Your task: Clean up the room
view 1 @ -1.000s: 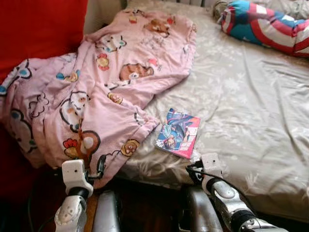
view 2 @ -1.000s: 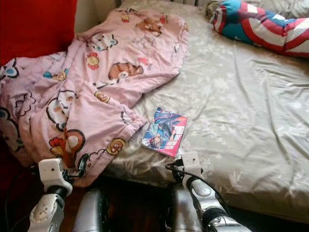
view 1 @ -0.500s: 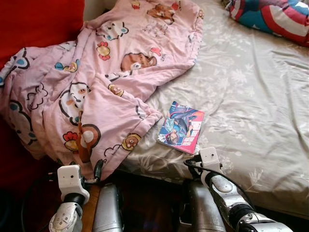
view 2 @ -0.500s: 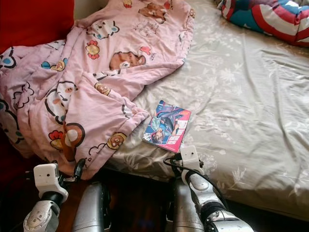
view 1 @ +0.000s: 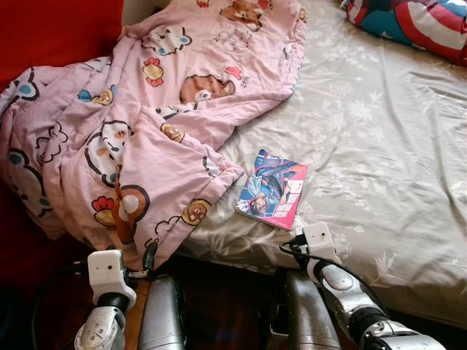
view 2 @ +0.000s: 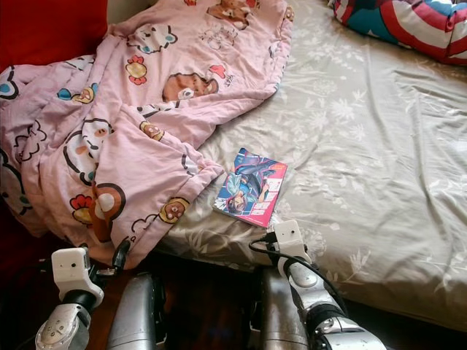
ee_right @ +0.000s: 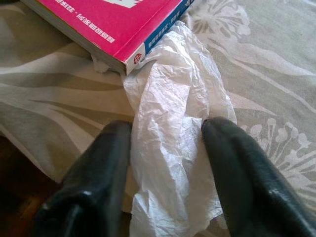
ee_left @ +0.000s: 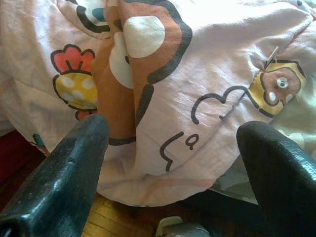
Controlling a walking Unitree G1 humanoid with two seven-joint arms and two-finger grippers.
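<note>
A crumpled white plastic wrapper lies on the grey flowered bed sheet, touching the corner of a pink-backed comic book. My right gripper is partly open around the wrapper, one black finger on each side. The book rests near the front edge of the bed, just beyond my right arm. My left gripper is open, fingers wide apart, in front of the hanging edge of a pink cartoon blanket. The blanket spills off the bed's left side.
A red, white and blue shield pillow lies at the far right of the bed. A red surface stands at the left behind the blanket. Dark wooden floor shows under the bed edge.
The whole picture has shifted down and nearer the bed, so the camera moved. The book and blanket lie as before. Both arms keep nearly the same pose.
</note>
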